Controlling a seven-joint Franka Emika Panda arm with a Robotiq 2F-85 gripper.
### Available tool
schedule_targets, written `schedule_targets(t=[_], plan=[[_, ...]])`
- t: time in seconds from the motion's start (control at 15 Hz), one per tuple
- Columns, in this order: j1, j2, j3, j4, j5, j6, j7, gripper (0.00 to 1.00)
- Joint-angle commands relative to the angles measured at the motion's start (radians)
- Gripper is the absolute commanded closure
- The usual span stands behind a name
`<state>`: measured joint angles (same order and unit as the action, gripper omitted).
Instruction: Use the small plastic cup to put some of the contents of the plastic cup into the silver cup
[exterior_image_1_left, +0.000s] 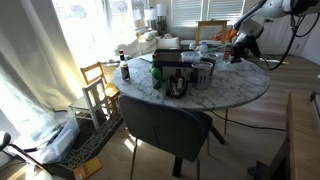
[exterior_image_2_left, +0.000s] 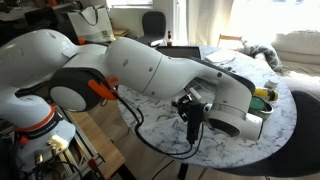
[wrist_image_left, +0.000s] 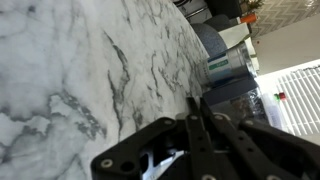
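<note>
Gripper (wrist_image_left: 195, 115), fingers pressed together with nothing seen between them, hovers low over bare marble near the tabletop (exterior_image_1_left: 245, 90) edge. The cups (exterior_image_1_left: 200, 70) cluster toward the centre, close together and large enough to tell apart. The jaws must open before grasping.

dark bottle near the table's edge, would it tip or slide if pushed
The dark bottle stands upright, tall and narrow, so a high push would probably tip it. The marble table looks smooth, so a low push may slide it. It is near the rim, so it could fall off.
</note>
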<state>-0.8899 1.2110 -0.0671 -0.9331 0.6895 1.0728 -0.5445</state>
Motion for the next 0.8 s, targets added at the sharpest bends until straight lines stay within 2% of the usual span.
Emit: schedule_targets(t=[0.0,0.33,0.47,0.53,0.6,0.73], plan=[[-0.032,0.069,0.034,0.114,-0.04,-0.057,0.085,0.7],[-0.045,0.098,0.05,0.166,-0.076,-0.087,0.134,0.34],[-0.048,0.106,0.056,0.183,-0.095,-0.099,0.145,0.23],[-0.03,0.095,0.021,0.17,-0.081,-0.101,0.131,0.11],[-0.026,0.092,0.014,0.174,-0.093,-0.091,0.127,0.04],[-0.011,0.069,-0.006,0.169,-0.129,-0.074,0.116,0.0]])
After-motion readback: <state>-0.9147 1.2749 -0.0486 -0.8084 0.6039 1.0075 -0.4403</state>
